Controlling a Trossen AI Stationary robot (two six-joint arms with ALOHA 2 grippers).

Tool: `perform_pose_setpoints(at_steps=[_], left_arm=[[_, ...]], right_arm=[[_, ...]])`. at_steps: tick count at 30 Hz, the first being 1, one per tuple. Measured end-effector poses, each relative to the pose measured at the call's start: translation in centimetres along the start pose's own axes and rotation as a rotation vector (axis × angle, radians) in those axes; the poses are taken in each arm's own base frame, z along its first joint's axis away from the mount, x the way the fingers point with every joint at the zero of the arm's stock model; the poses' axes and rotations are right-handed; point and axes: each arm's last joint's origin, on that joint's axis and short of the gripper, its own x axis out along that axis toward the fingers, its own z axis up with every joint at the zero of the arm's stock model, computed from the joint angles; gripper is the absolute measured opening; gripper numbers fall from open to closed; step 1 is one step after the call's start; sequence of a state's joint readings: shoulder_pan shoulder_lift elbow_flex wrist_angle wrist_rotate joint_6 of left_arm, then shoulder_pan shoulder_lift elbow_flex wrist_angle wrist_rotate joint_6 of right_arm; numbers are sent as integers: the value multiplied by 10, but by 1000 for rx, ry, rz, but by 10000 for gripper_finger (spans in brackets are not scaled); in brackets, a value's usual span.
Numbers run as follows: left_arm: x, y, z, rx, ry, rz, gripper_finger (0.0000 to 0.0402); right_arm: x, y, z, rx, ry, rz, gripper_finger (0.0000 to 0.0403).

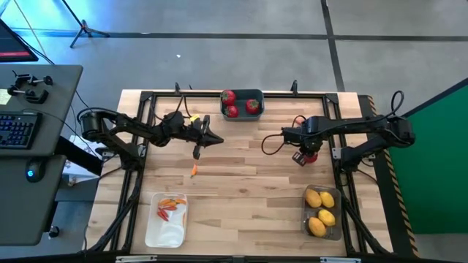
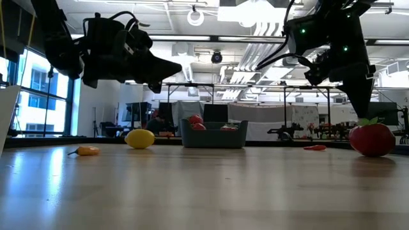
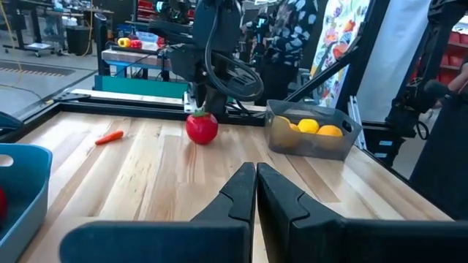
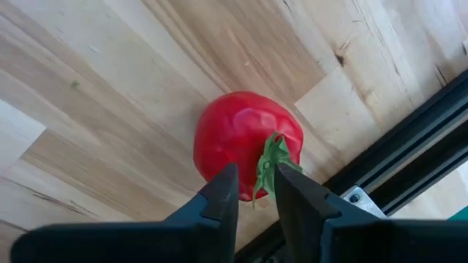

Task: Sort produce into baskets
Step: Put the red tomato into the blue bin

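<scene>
Not yet pinching the green top of a red toy tomato (image 4: 245,146) on the counter (image 1: 248,183), the right gripper (image 4: 256,191) holds its jaws part open around it; left gripper (image 3: 256,191) hovers clenched, empty.

The left gripper (image 3: 256,186) is seen with its fingers pressed together above the wooden table (image 3: 146,175). A red tomato (image 3: 202,127) is placed under the right gripper (image 3: 202,107). An orange pepper piece (image 3: 110,136) lies nearby. Yellow lemons (image 3: 308,127) are held in a smoky grey basket (image 3: 313,139); a blue basket (image 3: 22,190) is partly seen.
</scene>
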State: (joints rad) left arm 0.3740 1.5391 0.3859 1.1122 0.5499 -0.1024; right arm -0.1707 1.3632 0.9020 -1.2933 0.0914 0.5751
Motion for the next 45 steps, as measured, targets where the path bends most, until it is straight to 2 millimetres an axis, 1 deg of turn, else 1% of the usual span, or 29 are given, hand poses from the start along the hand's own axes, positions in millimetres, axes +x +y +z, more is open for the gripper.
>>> perform_pose_setpoints(at_steps=[3,18,24,33,36,42,45], left_arm=[[0,0,0,0,0,0,0],[0,0,0,1,1,-1,0],[0,0,0,1,1,-1,0],[0,0,0,6,1,-1,0],[0,0,0,2,1,-1,0],[0,0,0,-5,1,-1,0],[0,0,0,-10,1,-1,0]], right_arm=[[0,-1,0,7,9,14,86],[1,-9,5,18,22,31,87],[1,-8,6,20,27,67,88],[1,-8,7,30,19,65,88],[1,-8,7,40,15,58,101],[1,-9,6,52,31,53,153],[1,-9,5,39,34,50,159]])
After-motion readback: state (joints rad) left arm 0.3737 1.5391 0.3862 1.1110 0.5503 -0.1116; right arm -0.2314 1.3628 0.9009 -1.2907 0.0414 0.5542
